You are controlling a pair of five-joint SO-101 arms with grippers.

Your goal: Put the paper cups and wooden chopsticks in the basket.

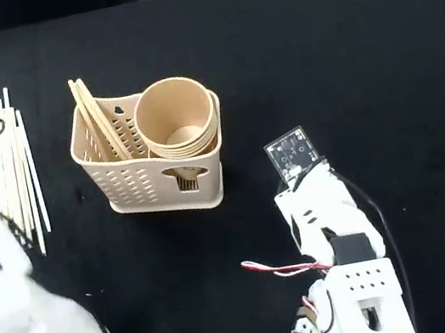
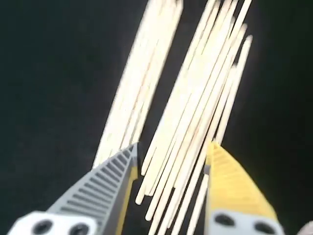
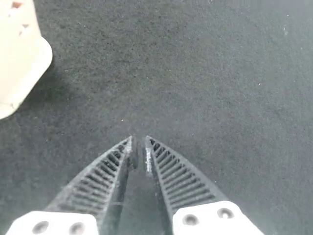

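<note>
**Current state.** The stack of paper cups point(image 1: 177, 118) sits in the right compartment of the basket point(image 1: 151, 179). A few wooden chopsticks point(image 1: 96, 120) lean in its left compartment. The loose chopsticks point(image 1: 11, 165) lie in a row on the desk point(image 1: 360, 64), well apart from the basket on its left. The left claw point(image 2: 173, 146) is spread and hovers above several of these sticks. The right claw point(image 3: 139, 142) is pressed almost together, grips nothing, and hovers over bare desk near a basket corner.

**Hazards.**
- Lowering and closing the left claw here would likely pinch several sticks at once. Some could slip free and scatter.
- A long stick lifted off-centre may tilt and catch the basket rim or the cups.

**Not determinable.**
- The cup count.
- The chopstick ends, which are cut off in the left wrist view.
</note>
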